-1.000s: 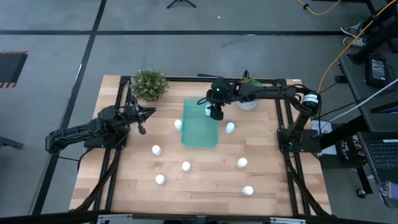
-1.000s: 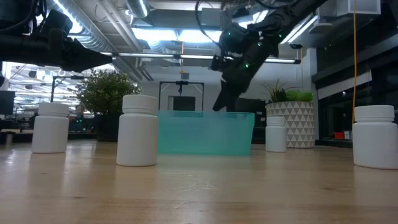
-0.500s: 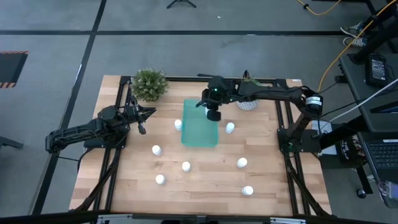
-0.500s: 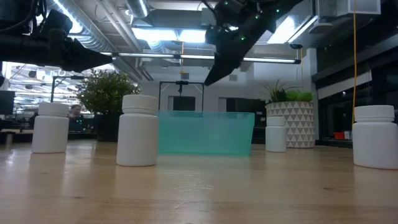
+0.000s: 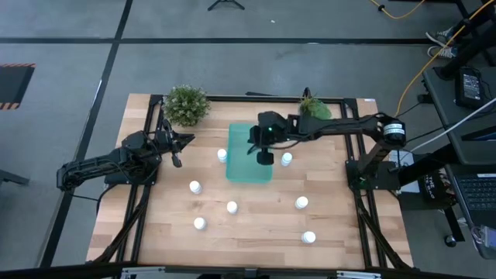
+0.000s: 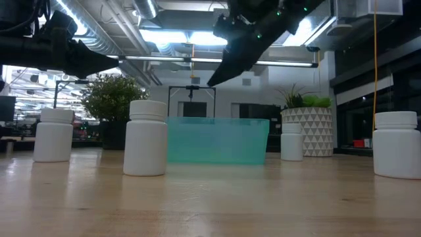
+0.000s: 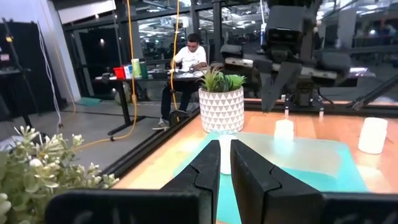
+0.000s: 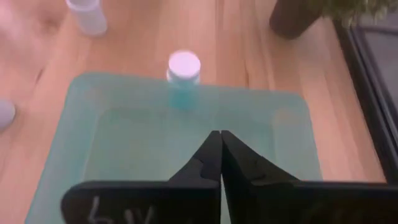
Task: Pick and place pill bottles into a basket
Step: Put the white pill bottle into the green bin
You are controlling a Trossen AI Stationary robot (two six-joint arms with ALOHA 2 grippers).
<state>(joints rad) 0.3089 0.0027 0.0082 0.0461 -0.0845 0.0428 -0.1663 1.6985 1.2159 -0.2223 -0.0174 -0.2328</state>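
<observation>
Counter (image 5: 256,225): job looks barely started.

Basket (image 5: 242,167) at centre of high view, floor bare wherever visible. One white bottle may sit at its far end under the arm, can't tell.

Right pincer (image 5: 263,158) hovers over basket's right side, fingers pressed together, holding nothing.

Left pincer (image 5: 180,144) waits mid-left, thin slit between fingers, also empty.

Pill bottles (image 5: 194,187): seven on wood. Two flank basket, five spread across lower half. Pretty much all left to do, I'd say.
</observation>
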